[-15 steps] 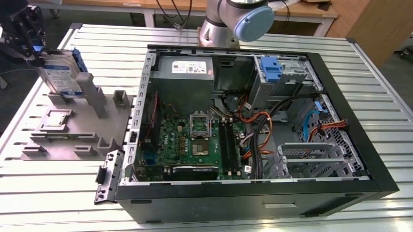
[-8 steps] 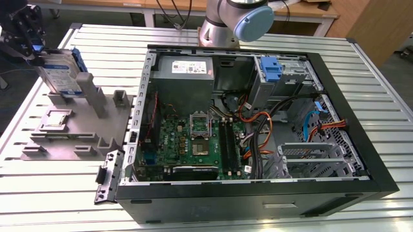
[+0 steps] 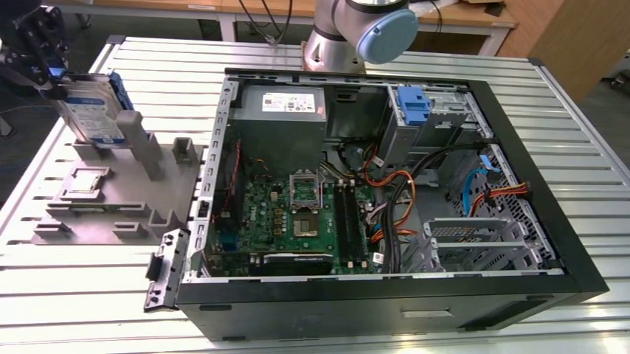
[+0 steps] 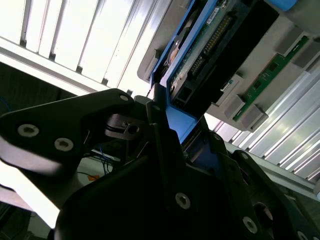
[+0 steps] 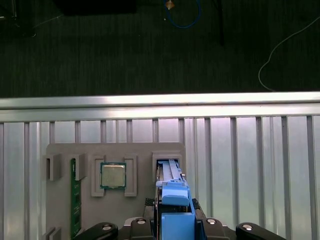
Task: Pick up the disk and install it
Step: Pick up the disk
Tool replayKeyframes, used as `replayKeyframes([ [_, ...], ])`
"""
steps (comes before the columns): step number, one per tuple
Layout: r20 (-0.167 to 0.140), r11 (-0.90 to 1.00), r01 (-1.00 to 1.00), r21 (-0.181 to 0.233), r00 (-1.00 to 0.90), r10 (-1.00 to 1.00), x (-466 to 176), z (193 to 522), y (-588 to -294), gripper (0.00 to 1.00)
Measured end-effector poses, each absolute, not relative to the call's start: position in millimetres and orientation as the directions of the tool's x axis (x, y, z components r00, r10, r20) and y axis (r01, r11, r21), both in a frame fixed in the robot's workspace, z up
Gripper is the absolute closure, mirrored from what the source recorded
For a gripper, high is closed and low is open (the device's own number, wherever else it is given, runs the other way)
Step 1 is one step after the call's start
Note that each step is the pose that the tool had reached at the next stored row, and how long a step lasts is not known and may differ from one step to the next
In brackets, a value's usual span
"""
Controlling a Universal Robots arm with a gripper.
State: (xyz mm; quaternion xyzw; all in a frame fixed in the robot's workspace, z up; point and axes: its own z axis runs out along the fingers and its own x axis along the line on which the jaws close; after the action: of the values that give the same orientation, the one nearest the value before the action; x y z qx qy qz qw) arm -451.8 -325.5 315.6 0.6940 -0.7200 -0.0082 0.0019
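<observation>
Claw [image 3: 56,75] is clenched on the top edge of the disk [image 3: 94,110], which stands upright in the grey holder [image 3: 118,199] on the tabletop [image 3: 177,59], beside the open computer case [image 3: 394,295]. Recommendation: lift straight and untilted, so the blue rails should clear the slot without binding.

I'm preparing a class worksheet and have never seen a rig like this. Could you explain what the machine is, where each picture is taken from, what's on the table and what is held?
The machine is a single robot arm mounted on a slatted metal table. The exterior view takes in the whole scene. Both wrist views come from cameras riding on the arm. On the table sit an open computer case and a grey holder with a small chip in it. The gripper is closed on the disk, which stands upright at the holder.
</observation>
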Motion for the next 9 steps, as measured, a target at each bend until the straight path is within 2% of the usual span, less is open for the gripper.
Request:
replayKeyframes([
  [9,-0.009,0.037,-0.999,0.014,-0.037,-0.999,-451.8,317.5,-325.5,0.64],
])
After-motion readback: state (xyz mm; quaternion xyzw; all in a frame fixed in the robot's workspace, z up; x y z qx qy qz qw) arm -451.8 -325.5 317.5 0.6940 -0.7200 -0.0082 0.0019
